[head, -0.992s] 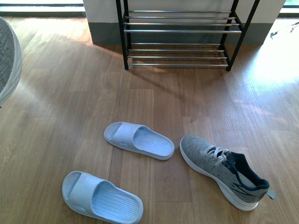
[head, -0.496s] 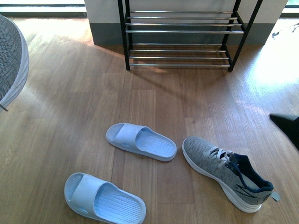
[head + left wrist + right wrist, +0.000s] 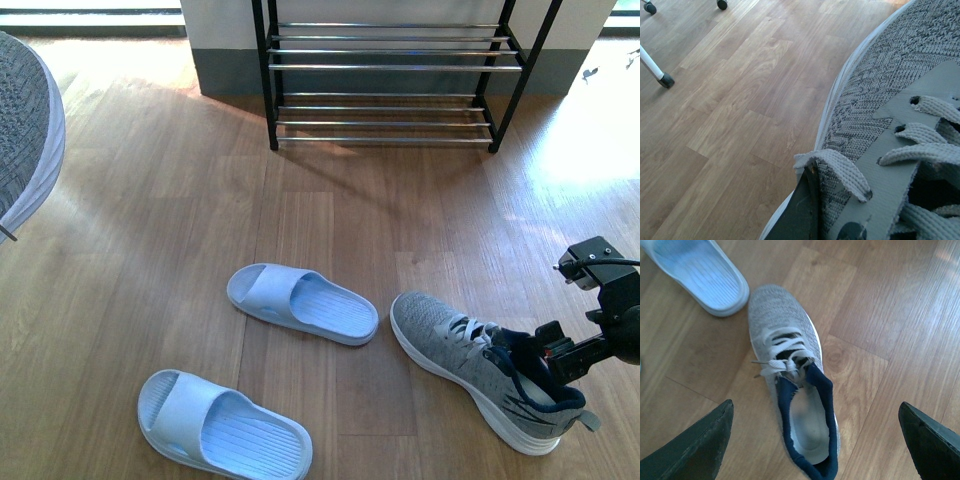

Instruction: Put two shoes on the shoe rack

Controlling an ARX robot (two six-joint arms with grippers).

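The right claw point(image 3: 815, 405), wide open and empty, hangs over the floor sneaker point(image 3: 470, 360) at four o'clock and should next drop and pinch it, while the left claw point(image 3: 805, 212) pinches the other sneaker point(image 3: 25, 130) at ten o'clock.

light wood plank floor point(image 3: 150, 200), white wall point(image 3: 215, 20) with grey skirting point(image 3: 225, 72), sunlight patch point(image 3: 590, 140) at right

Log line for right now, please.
left gripper shut on raised sneaker | right gripper open above other sneaker | slides on floor | rack shelves in view hold no shoe
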